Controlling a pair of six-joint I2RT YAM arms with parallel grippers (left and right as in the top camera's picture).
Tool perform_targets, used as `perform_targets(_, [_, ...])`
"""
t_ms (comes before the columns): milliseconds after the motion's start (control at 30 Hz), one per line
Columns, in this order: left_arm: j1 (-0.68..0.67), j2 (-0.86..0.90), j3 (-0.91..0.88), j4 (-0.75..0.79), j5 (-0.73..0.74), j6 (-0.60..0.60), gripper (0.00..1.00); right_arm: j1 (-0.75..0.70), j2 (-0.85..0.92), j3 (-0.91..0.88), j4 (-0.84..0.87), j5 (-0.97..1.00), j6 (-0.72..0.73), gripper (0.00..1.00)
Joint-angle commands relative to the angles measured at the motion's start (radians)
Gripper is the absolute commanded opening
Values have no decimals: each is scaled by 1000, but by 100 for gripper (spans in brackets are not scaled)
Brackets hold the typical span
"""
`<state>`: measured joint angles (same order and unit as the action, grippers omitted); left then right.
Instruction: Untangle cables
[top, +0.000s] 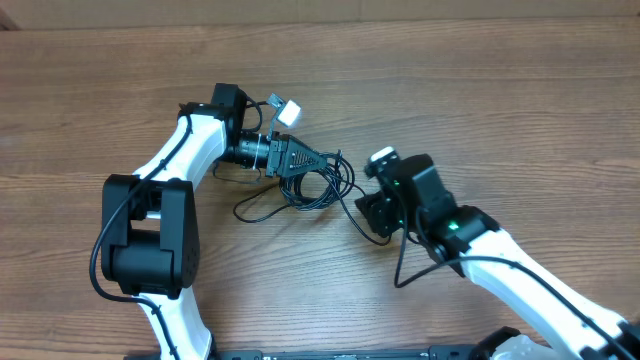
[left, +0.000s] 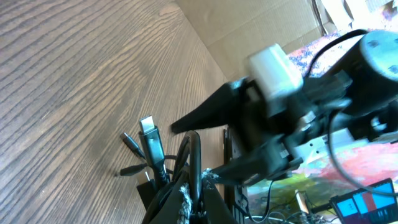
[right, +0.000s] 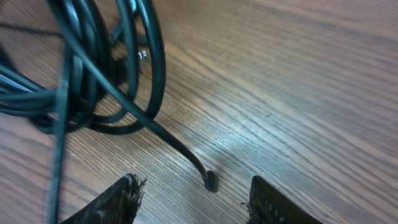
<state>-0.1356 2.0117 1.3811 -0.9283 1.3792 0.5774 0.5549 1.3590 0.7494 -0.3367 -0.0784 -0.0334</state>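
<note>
The cables (top: 318, 185) are a tangle of thin black cords on the wooden table. My left gripper (top: 315, 163) is shut on a black cord of the tangle (left: 196, 155). Several small plug ends (left: 148, 132) lie beside the cord in the left wrist view. My right gripper (top: 368, 212) is open, just right of the tangle. In the right wrist view a loose cord end (right: 211, 180) lies on the table between its open fingers (right: 193, 194), untouched, and the coiled loops (right: 93, 74) are at the upper left.
The wooden table (top: 480, 90) runs in all directions around the tangle. My right arm's body (left: 280, 106) fills the far side of the left wrist view. A thicker black wire (top: 405, 265) hangs from my right arm. The left arm's base (top: 228, 355) stands at the left.
</note>
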Motion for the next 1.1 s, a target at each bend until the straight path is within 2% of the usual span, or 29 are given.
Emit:
perform_targets(0, [4, 11, 13, -2, 28, -33, 4, 13, 68, -11, 50, -5, -68, 57])
perform_targets(133, [4, 11, 13, -2, 25, -42, 4, 13, 124, -11, 138, -1, -80, 56])
perform_targets(167, [4, 11, 13, -2, 23, -42, 4, 13, 132, -11, 154, -1, -80, 46])
perform_targets(200, [4, 11, 13, -2, 23, -42, 4, 13, 132, -11, 158, -1, -80, 32])
perform_targets(233, [4, 11, 13, -2, 22, -42, 4, 13, 128, -10, 158, -2, -80, 12])
perform_targets(267, [4, 11, 13, -1, 17, -42, 4, 13, 124, -8, 152, -2, -75, 5])
perform_targets(467, [4, 11, 13, 14, 1, -64, 4, 28, 36, 7, 59, -11, -69, 4])
perform_targets(600, [4, 11, 13, 29, 1, -107, 4, 53, -35, 25, -1, 56, -87, 4])
perform_targets(800, [4, 11, 13, 28, 1, -115, 4, 142, -96, 50, -13, 81, -211, 4])
perform_targets(1067, [4, 11, 13, 29, 1, -138, 4, 313, -93, 51, -10, 313, -420, 4])
